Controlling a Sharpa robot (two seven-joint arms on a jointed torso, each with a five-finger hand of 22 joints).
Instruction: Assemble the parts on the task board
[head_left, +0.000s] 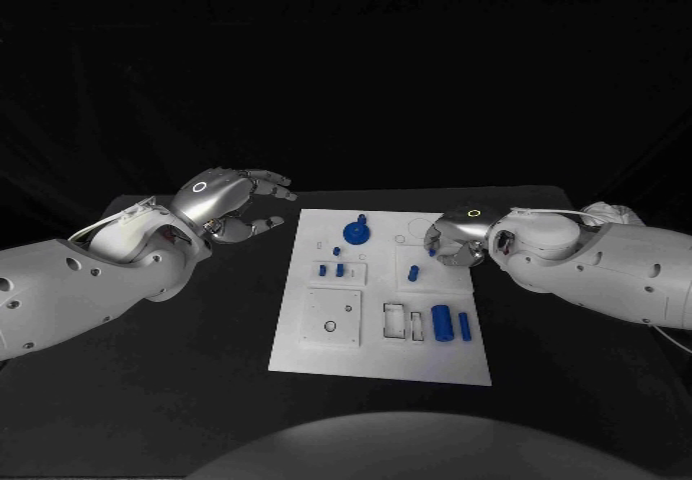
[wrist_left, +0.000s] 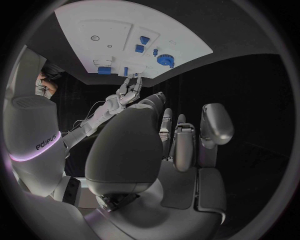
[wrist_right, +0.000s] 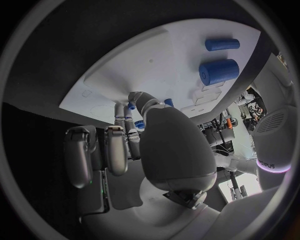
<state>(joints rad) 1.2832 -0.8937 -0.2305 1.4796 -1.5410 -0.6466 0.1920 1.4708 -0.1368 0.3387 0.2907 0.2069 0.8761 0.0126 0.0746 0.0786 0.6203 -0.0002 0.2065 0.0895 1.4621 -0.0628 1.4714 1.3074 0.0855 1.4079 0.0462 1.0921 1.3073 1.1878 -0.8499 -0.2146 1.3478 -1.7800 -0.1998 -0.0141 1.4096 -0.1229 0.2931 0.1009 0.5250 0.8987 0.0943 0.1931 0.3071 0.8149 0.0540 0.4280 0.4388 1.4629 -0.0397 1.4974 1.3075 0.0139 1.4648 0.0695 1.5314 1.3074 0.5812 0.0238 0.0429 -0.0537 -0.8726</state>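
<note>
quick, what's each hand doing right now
Left hand: open, holding nothing, beside the board.
Right hand: over the board, fingers at a small blue piece; grip cannot be told.

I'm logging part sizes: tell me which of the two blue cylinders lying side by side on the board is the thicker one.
The left one of the pair in the head view, beside the white rectangular frame. The cylinder on its right, nearer the task board's edge, is clearly slimmer.

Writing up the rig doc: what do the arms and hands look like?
Both arms are bulky, smooth white shells with small dark holes. The left hand and right hand are silver metal, each with a small glowing ring on its back. Thin pale cables run along both wrists.
</note>
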